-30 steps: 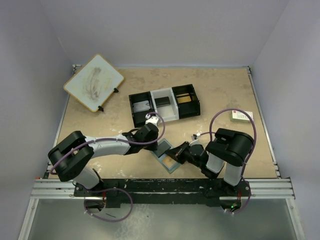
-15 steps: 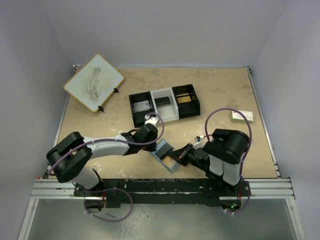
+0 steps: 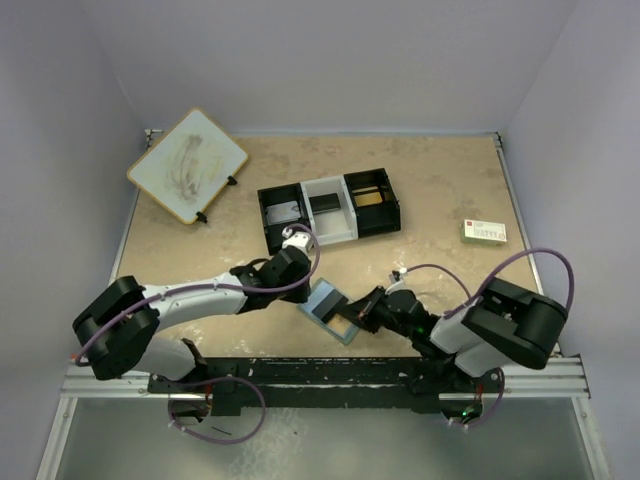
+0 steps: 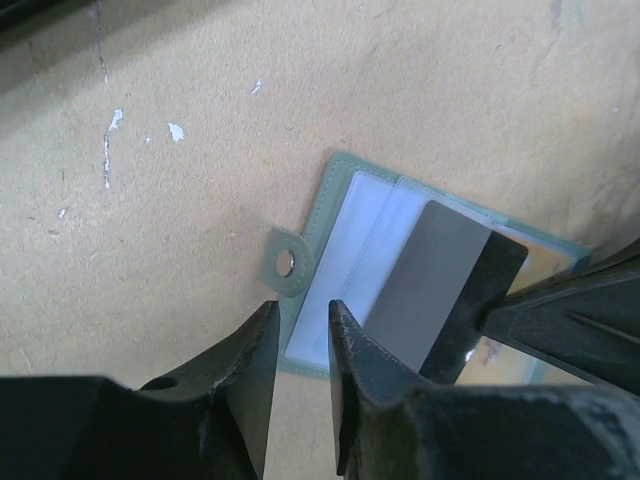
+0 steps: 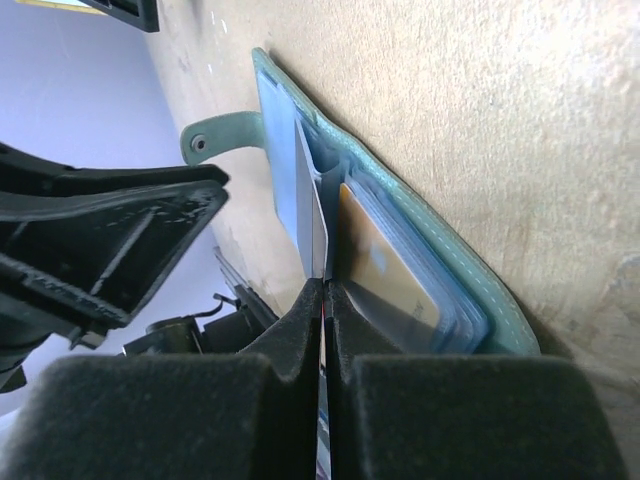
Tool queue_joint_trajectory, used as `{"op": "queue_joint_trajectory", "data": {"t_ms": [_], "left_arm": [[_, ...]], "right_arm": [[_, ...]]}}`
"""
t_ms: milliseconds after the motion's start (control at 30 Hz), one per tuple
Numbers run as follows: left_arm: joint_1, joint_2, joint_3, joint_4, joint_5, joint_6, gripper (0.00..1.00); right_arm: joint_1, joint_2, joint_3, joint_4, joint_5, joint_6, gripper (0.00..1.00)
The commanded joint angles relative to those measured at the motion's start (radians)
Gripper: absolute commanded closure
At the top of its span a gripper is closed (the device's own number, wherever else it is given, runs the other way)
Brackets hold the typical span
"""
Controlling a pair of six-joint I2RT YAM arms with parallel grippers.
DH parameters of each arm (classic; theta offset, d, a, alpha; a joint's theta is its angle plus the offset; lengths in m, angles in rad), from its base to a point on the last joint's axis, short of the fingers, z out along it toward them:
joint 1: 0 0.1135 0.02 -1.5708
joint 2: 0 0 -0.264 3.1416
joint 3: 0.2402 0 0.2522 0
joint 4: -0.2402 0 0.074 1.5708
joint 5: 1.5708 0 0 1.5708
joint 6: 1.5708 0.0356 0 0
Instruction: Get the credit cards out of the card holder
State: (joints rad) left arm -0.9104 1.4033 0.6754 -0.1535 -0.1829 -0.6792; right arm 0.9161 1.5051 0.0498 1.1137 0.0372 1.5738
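- Card holder [image 3: 328, 312] lay open by the table's [image 3: 440, 180] near edge, midway along, orange-gold card [image 5: 385, 260] in its pocket.
- Your right gripper [image 5: 322, 290] pinched the grey card [image 4: 440, 290] over the holder's pale-blue pockets.
- Your left gripper [image 4: 303, 320] hovered by the clasp tab [image 4: 287, 263], jaws narrowly apart, holding nothing.
- Tray [image 3: 330, 208] sat farther back, mid-table.

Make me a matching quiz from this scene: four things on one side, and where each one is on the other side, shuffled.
Things: 1 grey card; 2 orange-gold card; 3 white box; 4 tray.
Places: A near the right edge of the table; B pinched in the right claw; C mid-table, beyond the card holder; D tucked in a card holder pocket.
Pairs: 1-B, 2-D, 3-A, 4-C.
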Motion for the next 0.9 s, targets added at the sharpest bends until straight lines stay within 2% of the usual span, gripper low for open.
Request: {"op": "queue_joint_trajectory", "data": {"t_ms": [0, 200, 333, 367, 500, 667, 733, 867], "left_arm": [[-0.002, -0.080, 0.046, -0.002, -0.001, 0.007, 0.74], [-0.003, -0.050, 0.066, 0.088, 0.140, 0.031, 0.68], [-0.017, 0.010, 0.044, 0.187, 0.193, 0.000, 0.67], [-0.024, 0.024, 0.041, 0.196, 0.194, -0.004, 0.67], [-0.066, 0.070, 0.034, 0.220, 0.180, -0.009, 0.67], [-0.094, 0.125, 0.052, 0.108, 0.053, 0.006, 0.70], [-0.094, 0.108, 0.041, 0.104, 0.029, 0.006, 0.71], [-0.094, 0.047, 0.032, 0.103, 0.002, 0.004, 0.70]], "right_arm": [[0.003, -0.098, 0.024, -0.223, 0.010, -0.038, 1.00], [0.002, -0.215, 0.040, -0.383, 0.017, -0.084, 1.00], [0.002, -0.271, 0.031, -0.440, 0.027, -0.093, 0.94], [0.002, -0.284, 0.027, -0.445, 0.031, -0.093, 0.89], [0.001, -0.333, 0.029, -0.475, 0.050, -0.102, 0.83], [0.001, -0.394, 0.009, -0.464, 0.088, -0.067, 0.72], [0.001, -0.410, 0.002, -0.456, 0.106, -0.044, 0.68], [0.001, -0.424, 0.014, -0.448, 0.101, -0.080, 0.66]]}}
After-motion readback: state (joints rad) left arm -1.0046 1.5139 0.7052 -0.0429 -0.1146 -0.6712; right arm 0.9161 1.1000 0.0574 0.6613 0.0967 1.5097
